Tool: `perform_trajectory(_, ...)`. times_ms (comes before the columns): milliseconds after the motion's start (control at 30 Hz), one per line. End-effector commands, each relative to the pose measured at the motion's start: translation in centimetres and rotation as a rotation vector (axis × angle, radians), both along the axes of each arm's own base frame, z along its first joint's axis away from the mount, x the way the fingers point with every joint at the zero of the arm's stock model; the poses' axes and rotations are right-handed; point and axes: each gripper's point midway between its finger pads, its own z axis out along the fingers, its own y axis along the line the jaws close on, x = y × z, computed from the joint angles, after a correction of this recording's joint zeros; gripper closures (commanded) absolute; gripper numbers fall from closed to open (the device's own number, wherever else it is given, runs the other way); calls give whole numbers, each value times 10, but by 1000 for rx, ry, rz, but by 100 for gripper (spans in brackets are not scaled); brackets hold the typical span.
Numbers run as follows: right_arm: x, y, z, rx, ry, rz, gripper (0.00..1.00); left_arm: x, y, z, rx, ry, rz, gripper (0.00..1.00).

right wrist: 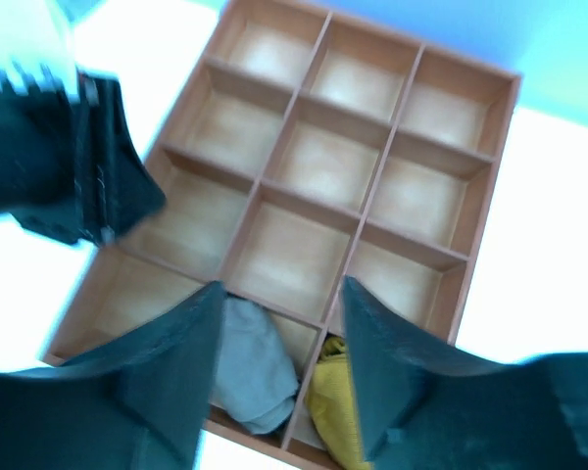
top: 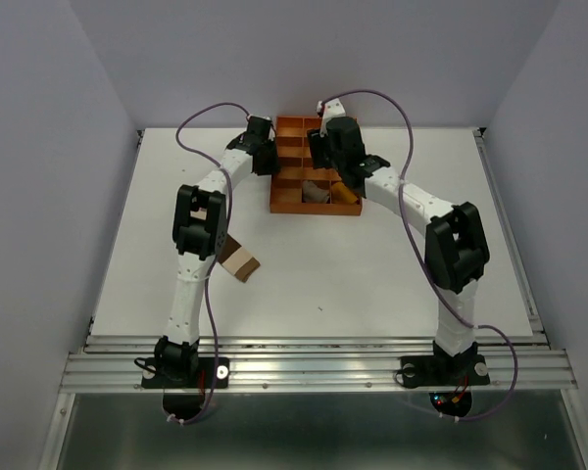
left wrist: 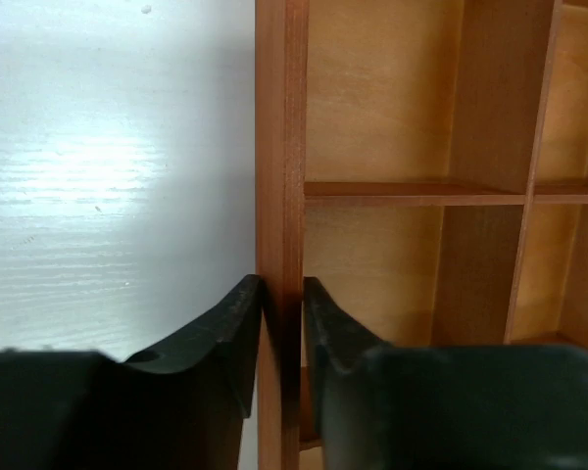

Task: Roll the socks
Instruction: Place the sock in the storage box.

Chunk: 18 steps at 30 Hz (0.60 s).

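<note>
The tray point(top: 299, 209) is an orange rectangular box of thin, smooth walls, split into a grid of square compartments with paler floors. It stands on the far middle of the white, faintly grained table point(top: 372, 264).

The left gripper point(top: 268, 157) sits at the tray's left edge. In the left wrist view its black, curved fingers point(left wrist: 237, 333) straddle the tray's left wall point(left wrist: 279, 147), one outside on the table side and one inside, clenched on the wall.

The right gripper point(right wrist: 282, 294) hangs over the tray's middle rows, its dark, tapered fingers point(right wrist: 372, 343) spread apart and grasping nothing.

In the tray lie two soft, crumpled socks. The taupe sock point(right wrist: 255, 367) is bunched in the near middle compartment. The yellow sock point(right wrist: 331, 416) is bunched in the near right compartment, just beside it, with a divider between them.

The banded sock point(top: 239, 258), cream with tan and brown, lies flat on the table well apart from the tray, near and to its left, partly hidden under the left arm.
</note>
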Motion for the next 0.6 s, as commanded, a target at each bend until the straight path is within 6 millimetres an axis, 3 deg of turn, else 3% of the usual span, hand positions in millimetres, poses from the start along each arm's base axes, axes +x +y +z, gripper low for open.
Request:
perform_trajectory(0, -3, -9, 64, 121, -124, -67, 39, -1, 1, 65, -76, -73, 23, 61)
perform_trajectory(67, -7, -16, 94, 180, -191, -98, 31, 0, 3, 75, -72, -92, 32, 54)
perform_trajectory(100, -10, -21, 92, 190, -190, -120, 23, -1, 3, 80, -70, -100, 29, 49)
perform_trajectory(167, -20, -32, 121, 261, -248, -162, 13, 0, 6, 96, -66, -129, 35, 24)
perform_trajectory(200, -25, -36, 127, 286, -262, -175, 0, 0, 6, 103, -67, -141, 33, 16)
perform_trajectory(233, -31, -40, 119, 305, -248, -188, 0, 0, 7, 114, -70, -156, 34, 15)
perform_trajectory(267, -41, -45, 139, 343, -285, -186, 0, 0, 7, 120, -67, -166, 30, 14)
perform_trajectory(300, -47, -48, 142, 372, -285, -196, 0, -2, 8, 133, -69, -178, 32, 13)
perform_trajectory(400, -64, -58, 137, 397, -267, -214, 0, -6, 8, 155, -75, -203, 28, 6)
perform_trajectory(467, -86, -68, 151, 445, -280, -207, 0, -22, 14, 185, -87, -232, 43, 4)
perform_trajectory(500, -87, -69, 138, 429, -258, -210, 0, -25, 16, 203, -93, -264, 49, 4)
perform_trajectory(567, -107, -75, 135, 448, -241, -194, 0, -40, 24, 199, -82, -245, 77, 1)
